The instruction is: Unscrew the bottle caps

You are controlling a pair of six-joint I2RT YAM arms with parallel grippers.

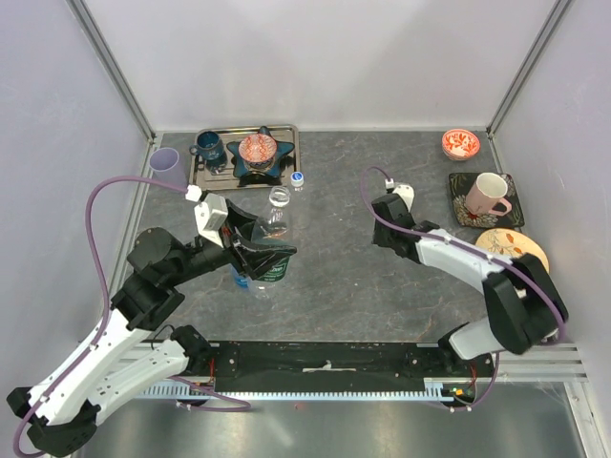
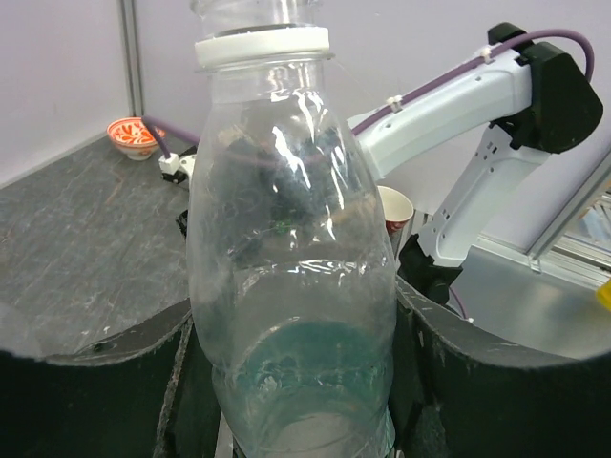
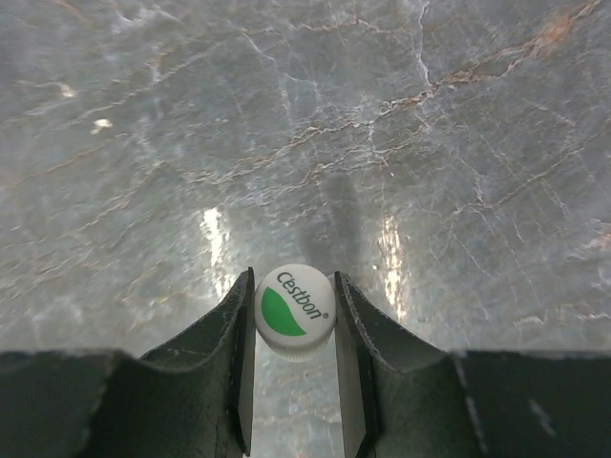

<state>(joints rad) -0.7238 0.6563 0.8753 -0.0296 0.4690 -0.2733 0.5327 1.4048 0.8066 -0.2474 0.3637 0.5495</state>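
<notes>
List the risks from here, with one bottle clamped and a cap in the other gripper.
1. The white-and-green cap is pinched only by its edges in the right gripper; it may pop out and roll away.
2. The left gripper squeezes the clear plastic bottle, which could buckle or slip.
3. A second bottle stands close by that gripper; a swing might topple it.

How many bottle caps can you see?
2. A white and green cap is pinched in the right tool. A white and blue cap sits on a clear bottle by the tray's corner. More may be hidden.
</notes>
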